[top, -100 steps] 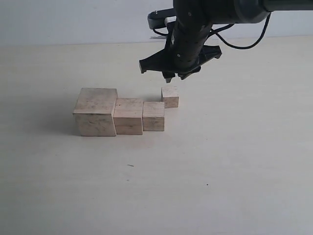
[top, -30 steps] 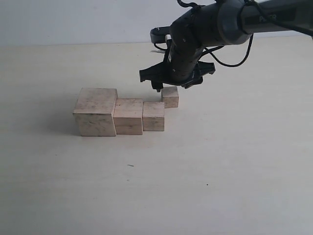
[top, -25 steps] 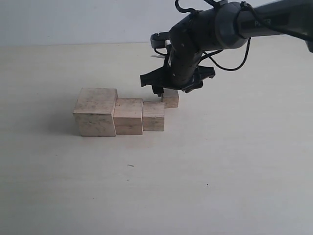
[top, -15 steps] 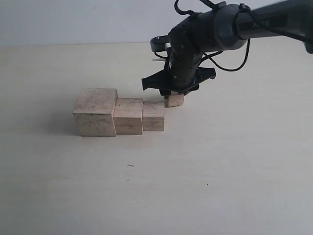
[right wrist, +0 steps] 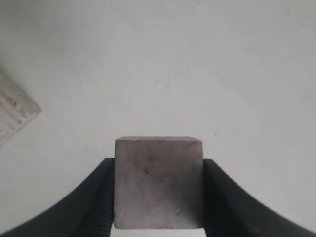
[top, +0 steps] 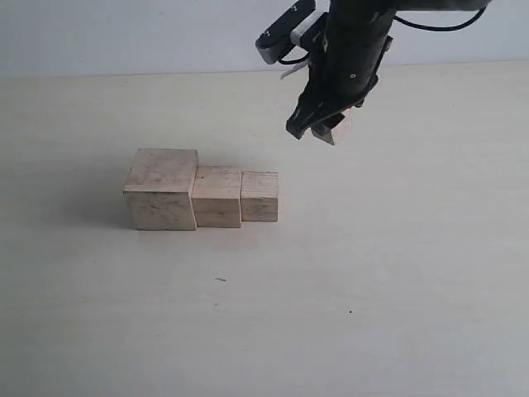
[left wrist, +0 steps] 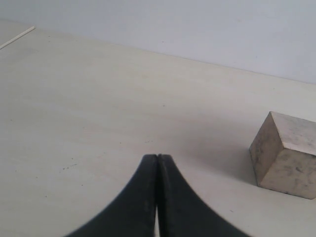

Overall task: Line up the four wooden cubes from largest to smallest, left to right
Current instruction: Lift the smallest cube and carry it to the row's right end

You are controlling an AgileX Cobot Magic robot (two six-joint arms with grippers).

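We saw the right pincer (right wrist: 159, 197) clamped on the smallest cube (top: 339, 129), aloft over the counter (top: 397, 273); its slot (right of the third cube (top: 259, 197)) lay below and leftward, nearer the camera.

Table (top: 248, 314) noted pale cream, plain, a few tiny dark specks scattered toward the lower middle of the frame; wall (top: 124, 33) along the top recorded flat pale grey-blue; largest cube (top: 161, 188) seen pale beige, front face mottled with faint grey speckling; second cube (top: 217, 197) and third cube (top: 259, 197) logged warmer tan-beige, faintly grained; smallest cube (top: 339, 128) shown shaded grey-beige with small dark flecks in the right wrist view; right gripper (right wrist: 158, 197) and left gripper (left wrist: 157, 159) both noted matt black.
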